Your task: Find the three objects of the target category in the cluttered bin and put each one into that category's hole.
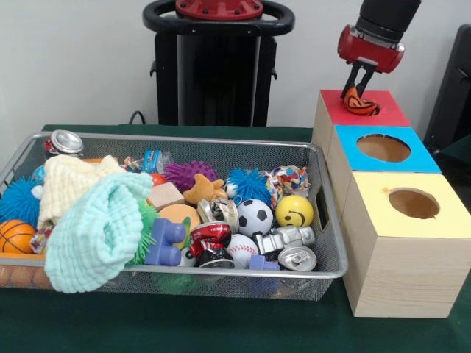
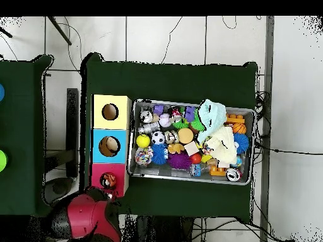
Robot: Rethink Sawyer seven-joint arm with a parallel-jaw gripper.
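Hand (image 1: 359,94) is hanging right over the red box (image 1: 390,110), the one toward the far edge of the tabletop (image 1: 221,331) in the front view, and its fingers are pinched in on a small orange and black object (image 1: 360,103) that sits right at the mouth of the red box's hole (image 2: 108,181). We can't tell exactly what the object is, maybe a little toy or ball with dark stripes. From overhead it shows as an orange, white and dark blob inside the red box's opening, so it looks lined up pretty well.

So the step in hand, as we read it, is the drop into the hole. What we'd want here: make sure the object is centred over the opening and not riding on the rim, let go only when it's low in the mouth, and open wide enough that it doesn't hang on a finger. Then lift straight up so we don't clip the box edge.

We'd guess there's more hunting to do after this. The wire bin (image 1: 335,243) sits just beside the row of boxes, still packed: a soccer ball (image 1: 255,215), a yellow smiley ball (image 1: 294,210), a mint cloth (image 1: 99,232) draped over one end. The blue box (image 1: 412,162) and the yellow box (image 1: 449,220) show empty holes from the front.
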